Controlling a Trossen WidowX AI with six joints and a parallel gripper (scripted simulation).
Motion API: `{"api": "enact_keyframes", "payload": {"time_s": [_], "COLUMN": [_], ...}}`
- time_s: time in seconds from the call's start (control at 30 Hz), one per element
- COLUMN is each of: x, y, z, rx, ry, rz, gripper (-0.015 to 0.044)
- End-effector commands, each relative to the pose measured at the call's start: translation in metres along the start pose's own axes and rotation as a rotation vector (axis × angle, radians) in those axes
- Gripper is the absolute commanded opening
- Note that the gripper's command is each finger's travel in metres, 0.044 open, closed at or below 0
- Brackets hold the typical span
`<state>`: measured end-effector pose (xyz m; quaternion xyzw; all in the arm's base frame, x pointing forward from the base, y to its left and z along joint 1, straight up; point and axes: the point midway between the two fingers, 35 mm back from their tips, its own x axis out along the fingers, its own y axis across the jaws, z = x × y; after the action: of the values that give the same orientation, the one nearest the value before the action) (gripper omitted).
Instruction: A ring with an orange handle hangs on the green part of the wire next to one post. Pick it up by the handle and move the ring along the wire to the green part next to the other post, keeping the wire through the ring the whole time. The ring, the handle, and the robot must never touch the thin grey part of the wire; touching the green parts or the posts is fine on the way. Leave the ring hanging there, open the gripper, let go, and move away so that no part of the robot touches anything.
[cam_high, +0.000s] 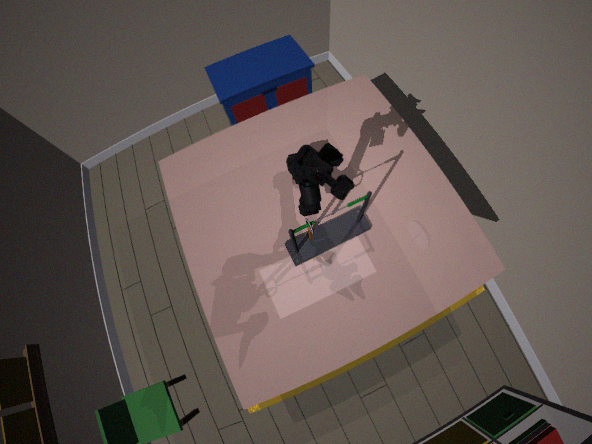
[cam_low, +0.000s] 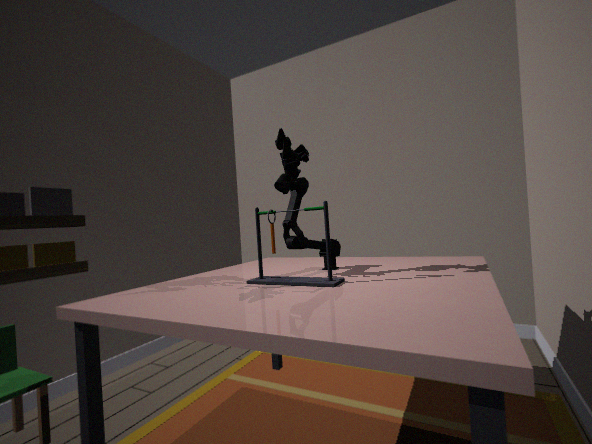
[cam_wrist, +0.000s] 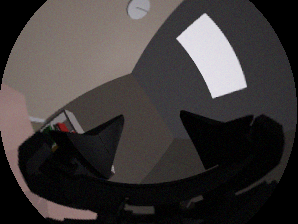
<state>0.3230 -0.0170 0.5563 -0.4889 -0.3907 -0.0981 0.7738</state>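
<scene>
The ring (cam_low: 268, 217) hangs on the left green part (cam_high: 300, 228) (cam_low: 262, 213) of the wire, near its inner end and close to the left post (cam_high: 294, 241) (cam_low: 259, 245). Its orange handle (cam_high: 310, 234) (cam_low: 273, 239) hangs straight down, clear of the base (cam_low: 295, 281). The thin grey wire (cam_low: 290, 211) runs to the right green part (cam_high: 357, 201) (cam_low: 314, 208) beside the right post (cam_low: 328, 245). My gripper (cam_wrist: 152, 115) is open and empty, its fingers spread apart. In the exterior view it is raised high above the wire, pointing upward; in the top view its fingers cannot be made out.
The arm (cam_high: 310, 167) (cam_low: 295, 205) stands behind the wire frame on the pink table (cam_high: 400, 280) (cam_low: 400, 310). A blue cabinet (cam_high: 260, 65) is beyond the table's back edge. A green chair (cam_high: 155, 410) is on the floor to the front left. Walls surround the table.
</scene>
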Motion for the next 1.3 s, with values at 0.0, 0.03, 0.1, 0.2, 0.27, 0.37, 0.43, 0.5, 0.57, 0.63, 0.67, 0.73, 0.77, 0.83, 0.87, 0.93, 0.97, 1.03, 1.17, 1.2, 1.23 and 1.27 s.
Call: {"api": "enact_keyframes", "payload": {"time_s": [0.0, 0.03, 0.1, 0.2, 0.27, 0.37, 0.43, 0.5, 0.57, 0.63, 0.67, 0.73, 0.77, 0.83, 0.87, 0.93, 0.97, 1.03, 1.17, 1.2, 1.23, 1.27], "x": [0.000, -0.001, -0.004, -0.013, -0.019, -0.029, -0.036, -0.044, -0.051, -0.059, -0.063, -0.071, -0.075, -0.085, -0.091, -0.102, -0.107, -0.117, -0.136, -0.141, -0.145, -0.149], "y": [-0.001, -0.004, -0.015, -0.040, -0.053, -0.071, -0.083, -0.095, -0.107, -0.118, -0.124, -0.134, -0.139, -0.152, -0.158, -0.170, -0.175, -0.185, -0.199, -0.201, -0.203, -0.205], "z": [0.001, 0.002, 0.009, 0.023, 0.026, 0.024, 0.024, 0.024, 0.025, 0.027, 0.029, 0.032, 0.034, 0.040, 0.044, 0.053, 0.058, 0.069, 0.094, 0.101, 0.108, 0.115], "rx": [-0.003, -0.011, -0.043, -0.119, -0.173, -0.264, -0.330, -0.396, -0.463, -0.529, -0.563, -0.630, -0.663, -0.755, -0.806, -0.906, -0.957, -1.058, -1.261, -1.312, -1.363, -1.413], "ry": [-0.001, -0.004, -0.015, -0.031, -0.024, 0.007, 0.030, 0.053, 0.076, 0.099, 0.110, 0.133, 0.144, 0.173, 0.189, 0.220, 0.235, 0.265, 0.323, 0.337, 0.350, 0.364], "rz": [-0.002, -0.009, -0.038, -0.101, -0.135, -0.181, -0.214, -0.245, -0.276, -0.306, -0.321, -0.350, -0.364, -0.402, -0.422, -0.461, -0.480, -0.516, -0.586, -0.603, -0.619, -0.635], "gripper": [0.0374, 0.0347, 0.0295, 0.0216, 0.0164, 0.0160, 0.0160, 0.0160, 0.0160, 0.0160, 0.0160, 0.0160, 0.0160, 0.0160, 0.0160, 0.0160, 0.0160, 0.0160, 0.0160, 0.0160, 0.0160, 0.0160]}}
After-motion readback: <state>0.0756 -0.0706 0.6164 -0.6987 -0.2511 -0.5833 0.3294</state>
